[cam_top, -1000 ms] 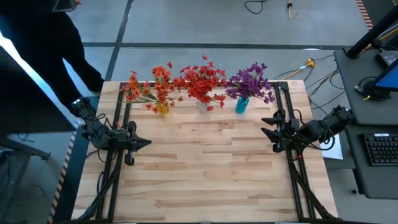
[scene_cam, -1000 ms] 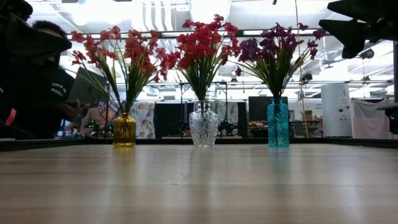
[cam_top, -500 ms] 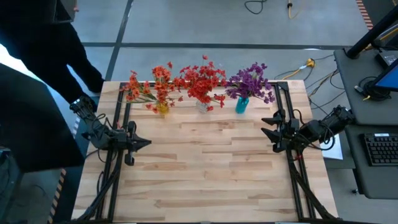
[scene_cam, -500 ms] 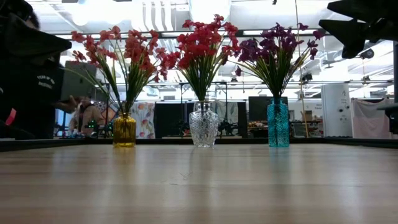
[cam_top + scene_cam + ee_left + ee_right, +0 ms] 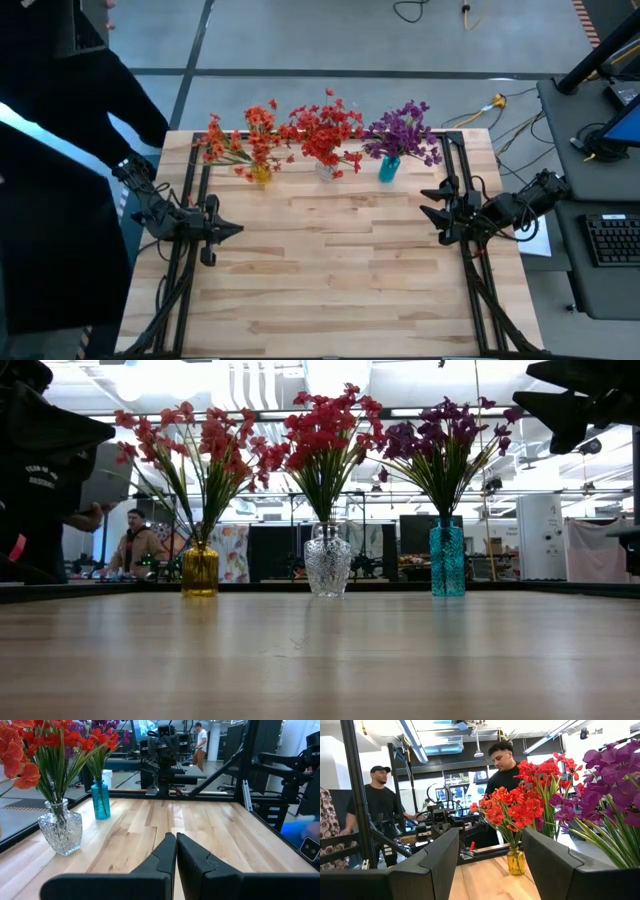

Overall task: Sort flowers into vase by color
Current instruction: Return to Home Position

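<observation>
Three bunches are set in a row along the far edge of the table (image 5: 340, 290). Orange flowers (image 5: 240, 140) are held in a yellow vase (image 5: 200, 570) on the left, red flowers (image 5: 325, 130) in a clear vase (image 5: 328, 560) in the middle, and purple flowers (image 5: 405, 135) in a blue vase (image 5: 447, 560) on the right. Each vase is upright and set apart from its neighbour.

The left gripper (image 5: 228, 229) is held at the table's left edge, nearer than the vases and well apart from the orange bunch. Its fingers are pressed together with nothing between them. The right gripper (image 5: 428, 203) is held at the right edge, near the blue vase but clear of it, with its fingers partly open and empty.

A person in dark clothing (image 5: 50, 180) is seen beyond the table's left side.
</observation>
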